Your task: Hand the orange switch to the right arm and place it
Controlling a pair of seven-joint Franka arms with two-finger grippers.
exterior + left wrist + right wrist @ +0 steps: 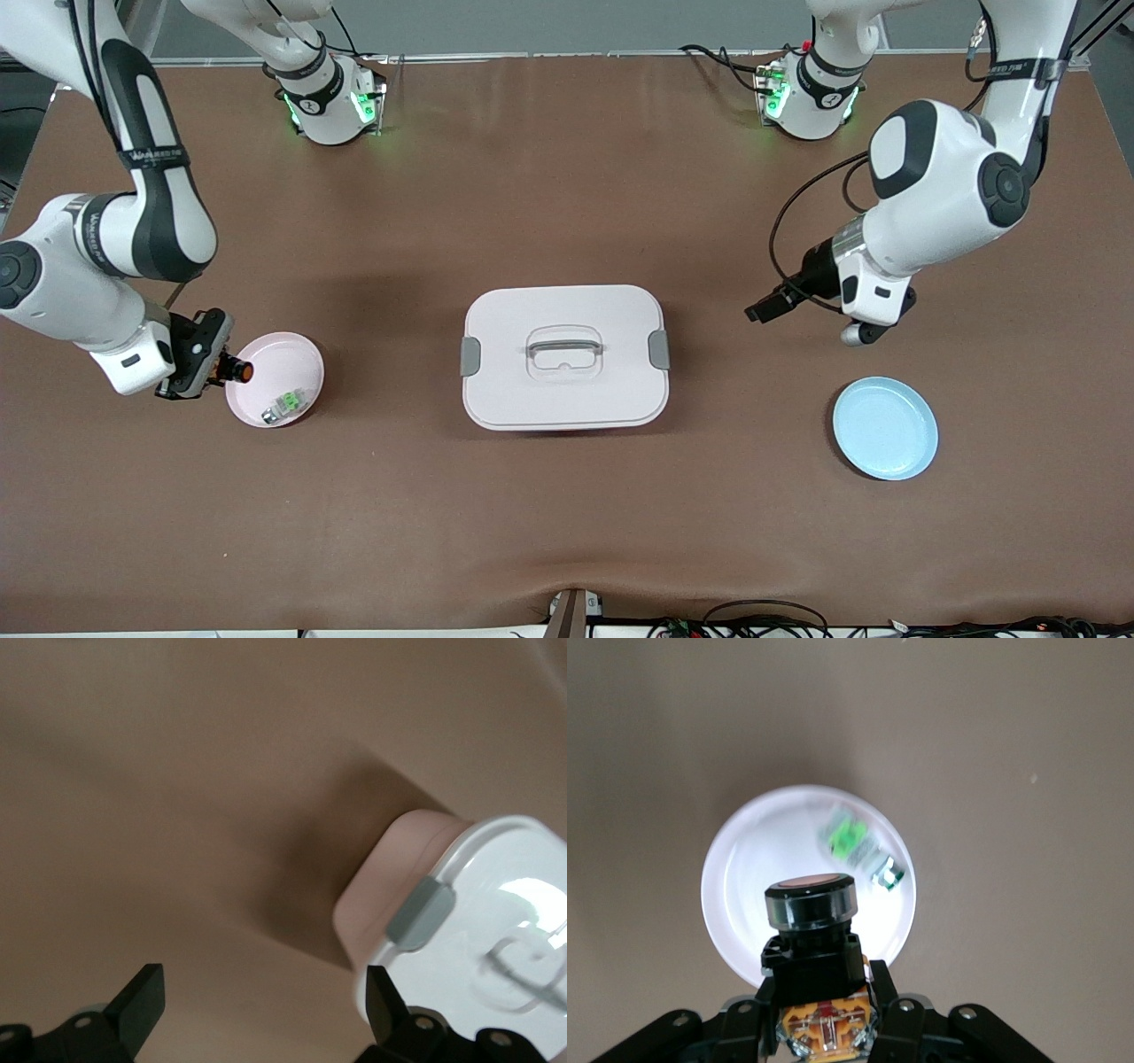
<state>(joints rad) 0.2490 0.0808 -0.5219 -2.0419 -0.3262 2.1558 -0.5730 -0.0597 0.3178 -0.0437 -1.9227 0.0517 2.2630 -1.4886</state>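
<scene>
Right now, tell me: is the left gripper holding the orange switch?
No. The left gripper is open and empty beside the lidded box, while the right gripper holds the orange switch over the pink plate.

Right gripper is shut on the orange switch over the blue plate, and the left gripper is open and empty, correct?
Not quite: the plate is wrong. The right gripper holds the orange switch over the pink plate, as the front view and right wrist view show. The blue plate lies at the left arm's end of the table. The left gripper is indeed open and empty.
</scene>
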